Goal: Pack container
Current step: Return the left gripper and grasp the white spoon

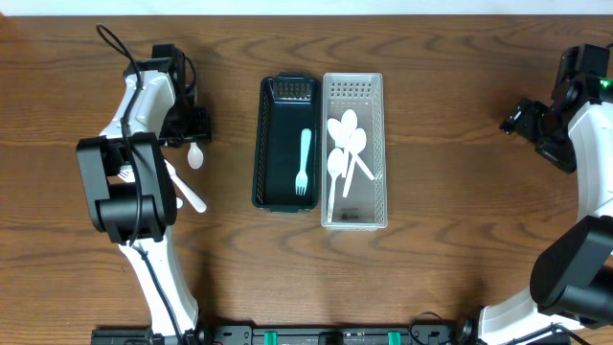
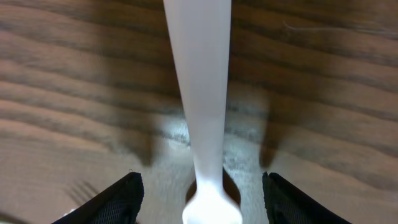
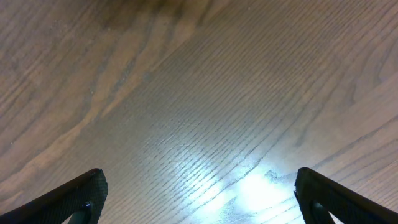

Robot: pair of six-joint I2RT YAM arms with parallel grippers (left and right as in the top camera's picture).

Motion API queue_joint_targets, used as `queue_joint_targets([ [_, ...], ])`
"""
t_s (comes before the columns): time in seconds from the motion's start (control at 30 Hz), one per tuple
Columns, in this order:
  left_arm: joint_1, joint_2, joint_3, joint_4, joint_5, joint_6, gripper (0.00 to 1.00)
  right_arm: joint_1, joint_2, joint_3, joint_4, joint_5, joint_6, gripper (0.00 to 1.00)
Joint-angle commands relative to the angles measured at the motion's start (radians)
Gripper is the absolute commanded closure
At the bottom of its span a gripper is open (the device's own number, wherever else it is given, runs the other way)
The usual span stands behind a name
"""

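Clear perforated plastic container (image 1: 353, 88) sits mid-table holding several white plastic spoons (image 1: 345, 149), touching a black plastic tray (image 1: 281, 144) at its 9 o'clock. A teal plastic fork (image 1: 304, 163) lies in the tray. Further out at 9 o'clock, the left gripper (image 2: 202, 180) hangs over the wooden table (image 1: 460, 192), fingers apart on either side of a loose white plastic spoon (image 2: 199, 93) without gripping it. Another white utensil (image 1: 190, 195) lies at that spoon's 6 o'clock. Toward 2 o'clock, the right gripper (image 3: 199, 177) hovers over bare wood, fingers spread wide.
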Motion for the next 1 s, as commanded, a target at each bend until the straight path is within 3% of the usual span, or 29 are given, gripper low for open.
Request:
queue_joint_targets([
  [0.0, -0.001, 0.031, -0.003, 0.007, -0.005, -0.005, 0.35, -0.004, 0.004, -0.001, 0.0, 0.003, -0.004, 0.01],
  [0.23, -0.001, 0.04, -0.003, 0.033, -0.004, -0.005, 0.37, -0.004, 0.004, -0.001, 0.0, 0.003, -0.004, 0.01],
  [0.43, -0.001, 0.04, -0.003, 0.031, -0.004, -0.005, 0.66, -0.004, 0.004, -0.001, 0.0, 0.003, -0.004, 0.01],
  [0.57, -0.001, 0.04, -0.003, 0.023, -0.004, -0.005, 0.69, -0.004, 0.004, -0.001, 0.0, 0.003, -0.004, 0.01],
  [0.8, -0.001, 0.025, 0.005, -0.028, -0.004, -0.005, 0.89, -0.004, 0.004, 0.0, 0.0, 0.003, -0.004, 0.01],
  [0.97, -0.002, -0.016, 0.053, -0.124, -0.003, -0.005, 0.94, -0.004, 0.004, -0.001, 0.0, 0.003, -0.004, 0.01],
])
